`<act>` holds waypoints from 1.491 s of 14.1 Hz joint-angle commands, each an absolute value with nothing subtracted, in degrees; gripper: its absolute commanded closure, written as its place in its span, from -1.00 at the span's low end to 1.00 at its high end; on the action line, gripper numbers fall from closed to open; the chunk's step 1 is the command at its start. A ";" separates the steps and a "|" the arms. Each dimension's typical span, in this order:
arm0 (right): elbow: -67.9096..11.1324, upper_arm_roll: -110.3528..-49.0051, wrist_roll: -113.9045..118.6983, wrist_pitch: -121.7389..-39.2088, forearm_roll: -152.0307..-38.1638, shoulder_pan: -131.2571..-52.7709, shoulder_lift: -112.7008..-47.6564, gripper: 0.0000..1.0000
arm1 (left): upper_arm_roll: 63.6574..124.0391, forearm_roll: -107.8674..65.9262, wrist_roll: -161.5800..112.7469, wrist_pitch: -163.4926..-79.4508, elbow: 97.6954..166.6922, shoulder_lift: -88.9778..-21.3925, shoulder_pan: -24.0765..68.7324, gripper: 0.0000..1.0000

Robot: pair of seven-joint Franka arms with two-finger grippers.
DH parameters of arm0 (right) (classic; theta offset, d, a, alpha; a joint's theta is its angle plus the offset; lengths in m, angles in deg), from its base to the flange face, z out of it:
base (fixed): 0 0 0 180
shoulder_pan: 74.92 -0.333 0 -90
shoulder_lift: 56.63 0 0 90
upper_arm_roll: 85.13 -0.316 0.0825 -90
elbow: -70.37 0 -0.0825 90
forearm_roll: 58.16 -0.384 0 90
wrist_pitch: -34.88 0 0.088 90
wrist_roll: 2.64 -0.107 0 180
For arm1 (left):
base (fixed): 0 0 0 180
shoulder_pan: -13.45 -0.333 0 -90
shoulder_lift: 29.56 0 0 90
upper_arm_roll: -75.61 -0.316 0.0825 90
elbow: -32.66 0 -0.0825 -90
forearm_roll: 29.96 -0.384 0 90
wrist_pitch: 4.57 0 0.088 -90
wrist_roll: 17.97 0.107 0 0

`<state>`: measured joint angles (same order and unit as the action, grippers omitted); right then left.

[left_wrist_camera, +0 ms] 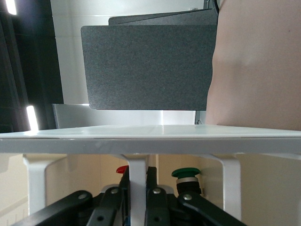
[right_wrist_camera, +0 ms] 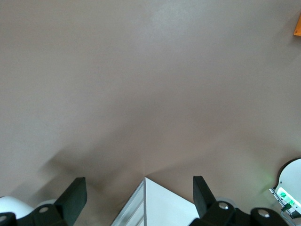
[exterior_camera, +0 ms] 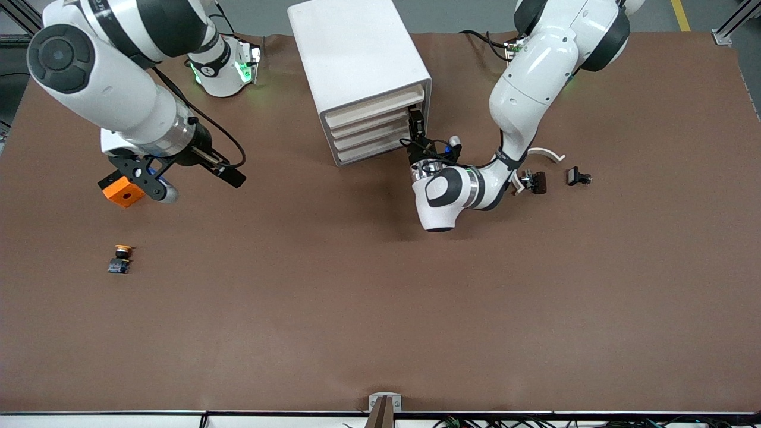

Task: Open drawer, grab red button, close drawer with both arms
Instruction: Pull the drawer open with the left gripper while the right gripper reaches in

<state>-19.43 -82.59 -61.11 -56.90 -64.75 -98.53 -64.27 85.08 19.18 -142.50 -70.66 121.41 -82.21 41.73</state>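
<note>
front view has the white drawer cabinet (exterior_camera: 362,71) standing near the robots' end of the table (exterior_camera: 380,309), its stack of drawer fronts turned toward the front camera. the left gripper (exterior_camera: 417,126) sits right at the second drawer (exterior_camera: 380,106) from the top, at roughly the 3 o'clock edge of the cabinet. left wrist view shows its black fingers (left_wrist_camera: 123,188) closed tight on the drawer's white handle bar (left_wrist_camera: 136,188). through the opening just past that handle, the red button (left_wrist_camera: 122,169) shows only as a sliver of red cap, inside the drawer, with a green-capped button (left_wrist_camera: 186,175) in the drawer below.

the right gripper (exterior_camera: 134,175) hangs over the table toward the right arm's end, at about 9 o'clock from the cabinet, waiting. right wrist view shows its fingers (right_wrist_camera: 75,197) spread wide with nothing between them. an orange cube (exterior_camera: 123,191) lies on the table under it, and an orange-capped button (exterior_camera: 120,258) sits nearer the front camera than the cube. toward the left arm's end lie two small black parts (exterior_camera: 578,176) and a curved white piece (exterior_camera: 547,153).
</note>
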 commanded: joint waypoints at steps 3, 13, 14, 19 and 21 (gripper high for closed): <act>-18.49 -82.05 -62.40 -56.87 -65.63 -99.79 -65.15 -1.00 | 85.10 19.96 -143.21 -70.14 121.95 -80.98 41.06 0.95; -16.99 -82.05 -70.40 -56.61 -65.63 -103.21 -67.44 -1.00 | 85.01 20.92 -143.04 -70.23 118.62 -80.54 33.59 0.90; -16.99 -82.05 -70.49 -56.52 -65.63 -103.48 -67.44 -1.00 | 85.01 21.19 -143.12 -70.23 118.44 -80.54 32.71 0.90; -14.80 -82.05 -71.72 -57.23 -67.65 -106.46 -71.03 -1.00 | 85.01 22.33 -142.77 -70.40 118.35 -80.28 28.93 0.86; -14.71 -82.05 -71.80 -57.23 -69.41 -108.65 -71.30 -1.00 | 85.01 23.21 -142.60 -70.49 117.22 -80.28 27.70 0.86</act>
<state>-17.16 -82.57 -70.61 -57.80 -67.48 -106.34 -69.71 84.80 19.92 -142.65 -72.05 117.87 -81.94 30.00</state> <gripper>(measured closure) 0.000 0.903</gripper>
